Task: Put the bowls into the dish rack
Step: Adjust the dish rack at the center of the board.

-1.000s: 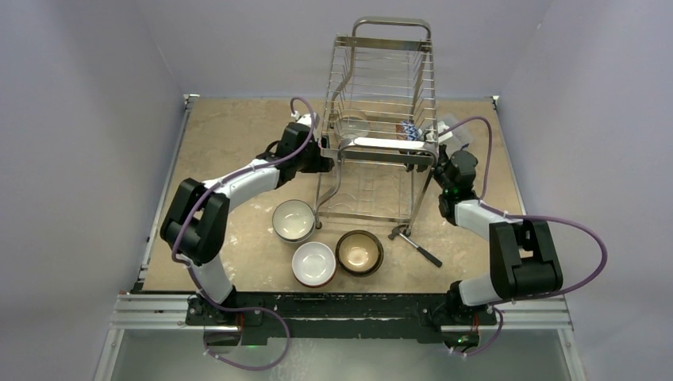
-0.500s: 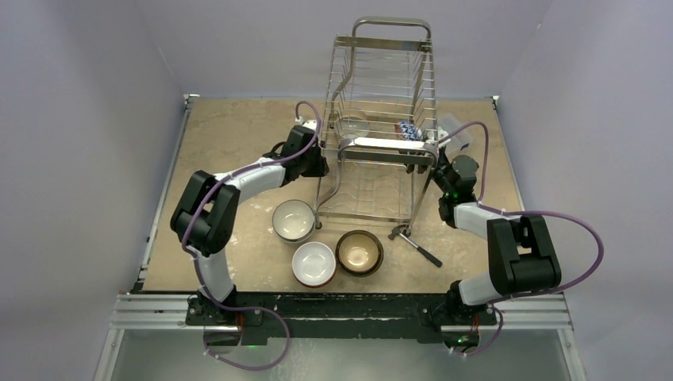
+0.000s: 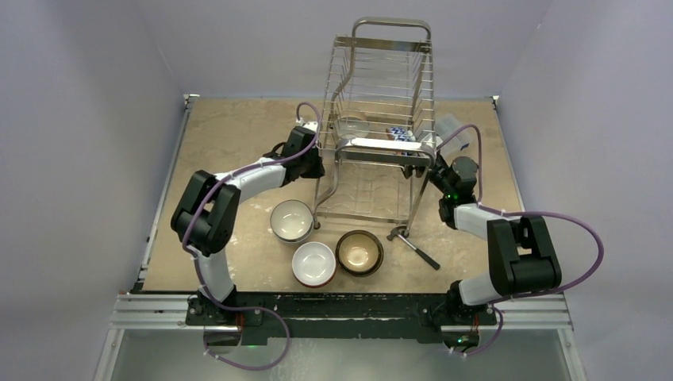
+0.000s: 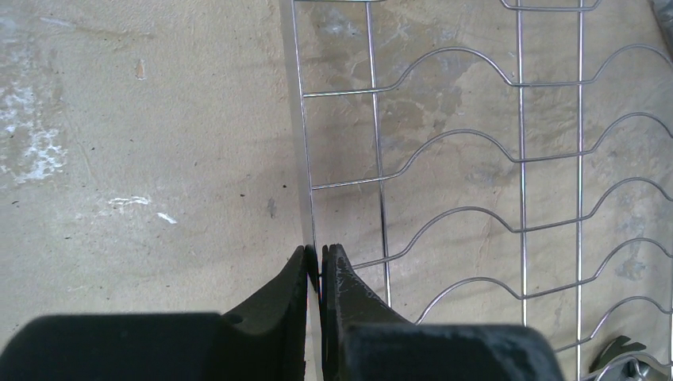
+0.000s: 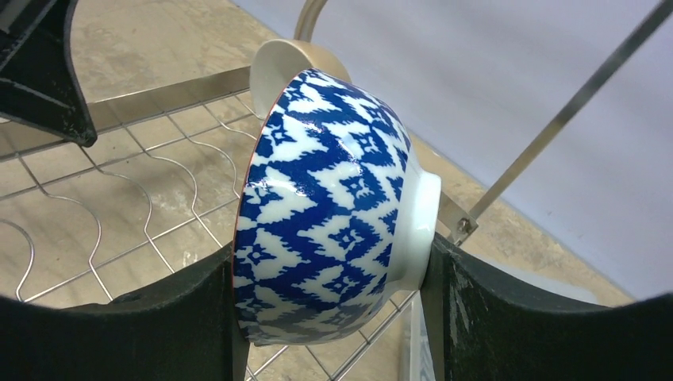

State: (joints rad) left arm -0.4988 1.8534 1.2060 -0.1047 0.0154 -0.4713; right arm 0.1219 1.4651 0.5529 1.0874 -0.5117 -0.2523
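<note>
The chrome wire dish rack (image 3: pixel 381 87) stands at the back of the table. My left gripper (image 3: pixel 324 163) is at its left side, shut on the thin edge rail (image 4: pixel 298 119) of a wire shelf, with the rail pinched between the fingertips (image 4: pixel 305 270). My right gripper (image 5: pixel 332 262) is shut on a blue-and-white patterned bowl (image 5: pixel 325 214), held on edge over the upper shelf with its rim against one finger and its foot against the other. A cream bowl (image 5: pixel 282 59) stands behind it. Three bowls sit on the table in front: a cream-inside one (image 3: pixel 292 220), a white-inside one (image 3: pixel 313 263) and a dark brown one (image 3: pixel 359 252).
A small hammer-like tool (image 3: pixel 414 244) lies by the rack's front right leg. A clear plastic box (image 3: pixel 451 127) sits behind the right wrist. The rack's arched handle (image 3: pixel 373 145) spans between both grippers. Walls close in the table on three sides.
My left gripper's jaws have closed onto the rack's edge rail. The right gripper has carried the blue-and-white bowl slightly left over the shelf. The rack has shifted a little.
</note>
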